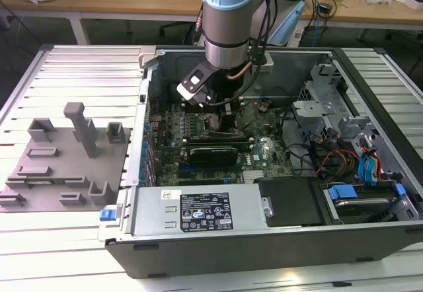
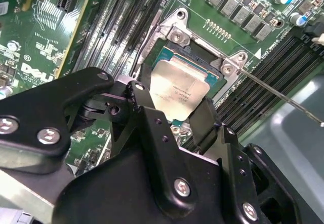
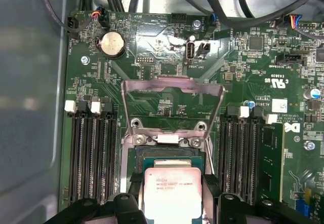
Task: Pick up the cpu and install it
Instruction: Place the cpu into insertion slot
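The grey-and-blue robot arm point(image 1: 228, 21) reaches straight down into the open black computer case point(image 1: 277, 246). Its black two-finger gripper point(image 2: 174, 113) clamps the silvery square cpu point(image 2: 178, 88) by opposite edges over the dark square socket point(image 3: 172, 155) on the green motherboard point(image 3: 243, 72), between black memory slots point(image 3: 91, 153). The hinged metal load plate point(image 3: 172, 84) stands raised.

The computer case point(image 1: 264, 252) lies open on the table point(image 1: 59, 252). The fixture blocks point(image 1: 66, 166) stand beside it, on the exterior view's left. The arm point(image 1: 228, 21) reaches down into the case. In both wrist views the cpu point(image 2: 179, 89) point(image 3: 172, 193) sits in the gripper point(image 2: 174, 105) point(image 3: 172, 188), just over the socket point(image 3: 172, 155), with memory slots point(image 3: 91, 153) on both sides of the socket
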`<state>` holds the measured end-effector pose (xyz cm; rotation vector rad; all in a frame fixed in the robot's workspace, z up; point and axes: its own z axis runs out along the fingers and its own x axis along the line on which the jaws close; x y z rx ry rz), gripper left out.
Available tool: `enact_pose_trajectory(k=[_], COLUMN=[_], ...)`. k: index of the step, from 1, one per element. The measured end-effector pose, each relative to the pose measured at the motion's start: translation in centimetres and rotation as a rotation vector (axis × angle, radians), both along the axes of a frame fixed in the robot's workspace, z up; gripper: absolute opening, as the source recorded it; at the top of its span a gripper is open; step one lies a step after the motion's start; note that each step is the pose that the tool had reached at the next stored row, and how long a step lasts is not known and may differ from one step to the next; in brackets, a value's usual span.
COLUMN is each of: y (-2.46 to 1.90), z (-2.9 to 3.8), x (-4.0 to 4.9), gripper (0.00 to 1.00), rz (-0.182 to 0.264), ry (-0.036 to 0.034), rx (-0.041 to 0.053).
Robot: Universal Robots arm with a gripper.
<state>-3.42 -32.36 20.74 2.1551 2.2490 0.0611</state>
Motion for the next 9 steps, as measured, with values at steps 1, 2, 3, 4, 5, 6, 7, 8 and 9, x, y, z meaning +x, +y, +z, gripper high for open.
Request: enact_pose_trajectory(k=[1, 2, 3, 4, 5, 6, 7, 8, 9], y=[0.0, -0.01, 0.0, 0.0, 0.0, 0.0, 0.0, 0.0, 0.0], z=[-0.03, -0.04, -0.04, -0.05, -0.06, -0.09, -0.08, -0.08, -0.09], x=[0.06, 0.06, 0.06, 0.07, 0.07, 0.07, 0.07, 0.07, 0.07], gripper=[0.55, 0.55, 0.55, 0.55, 0.55, 0.55, 0.55, 0.55, 0.55], rz=[-0.002, -0.003, -0.003, -0.003, -0.004, -0.013, -0.02, -0.02, -0.02], ry=[0.0001, 0.0001, 0.0001, 0.0, 0.0, -0.0001, -0.0001, 0.0, 0.0], rx=[-0.0002, -0.0003, -0.0002, 0.0, -0.0001, 0.0002, 0.0, 0.0, 0.0])
